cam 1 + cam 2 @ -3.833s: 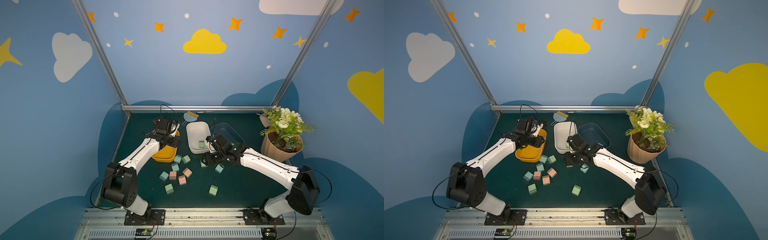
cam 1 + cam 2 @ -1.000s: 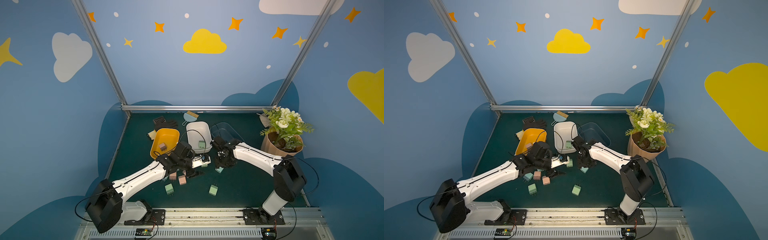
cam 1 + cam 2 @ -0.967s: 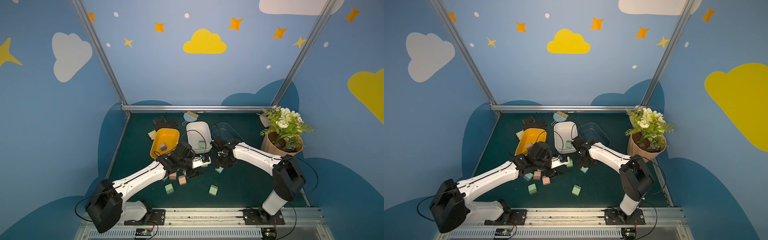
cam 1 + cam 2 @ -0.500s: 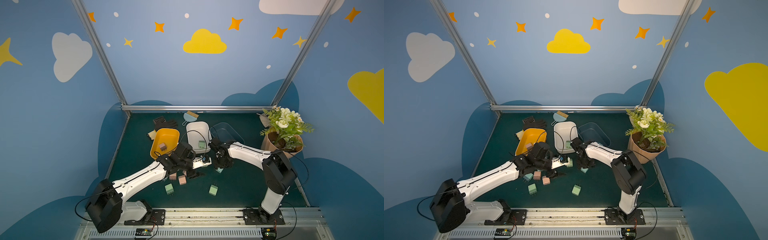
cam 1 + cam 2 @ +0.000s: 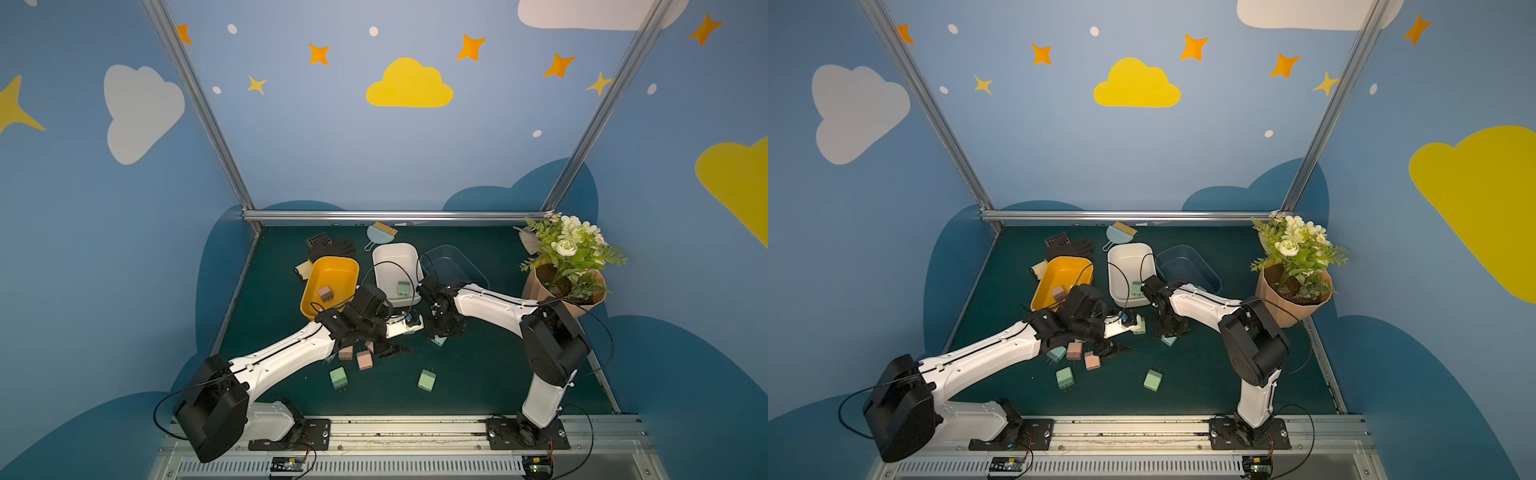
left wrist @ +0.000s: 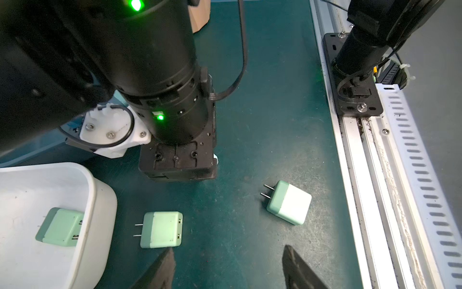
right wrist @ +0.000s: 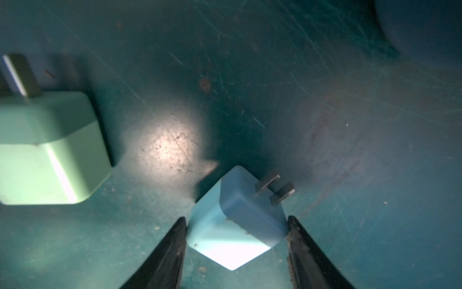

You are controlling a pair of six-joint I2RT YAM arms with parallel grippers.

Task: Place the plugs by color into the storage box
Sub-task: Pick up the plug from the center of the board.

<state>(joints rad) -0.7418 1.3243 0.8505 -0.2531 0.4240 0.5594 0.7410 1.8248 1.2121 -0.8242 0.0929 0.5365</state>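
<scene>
My right gripper (image 7: 236, 218) is down on the mat, both fingers touching the sides of a light blue plug (image 7: 237, 220); in a top view that plug (image 5: 438, 340) peeks out below it. My left gripper (image 6: 228, 260) is open and empty over bare mat between two green plugs (image 6: 161, 229) (image 6: 288, 202); in a top view the left gripper (image 5: 390, 351) sits mid-mat. Three storage boxes stand behind: yellow (image 5: 332, 266) holding a pink plug (image 5: 325, 293), white (image 5: 395, 257) holding a green plug (image 5: 402, 288), and blue (image 5: 453, 257). Pink plugs (image 5: 364, 360) and green plugs (image 5: 338, 378) lie loose.
A potted plant (image 5: 565, 266) stands at the right. A black glove (image 5: 332, 248) and a small brush (image 5: 380, 232) lie behind the boxes. The right arm's wrist (image 6: 162, 87) is close in front of my left gripper. The metal rail (image 5: 395, 432) runs along the front.
The right gripper's fingers have opened wider and come down around the light blue plug, and the right arm's elbow has swung inward. The left arm has barely moved over the last second.
</scene>
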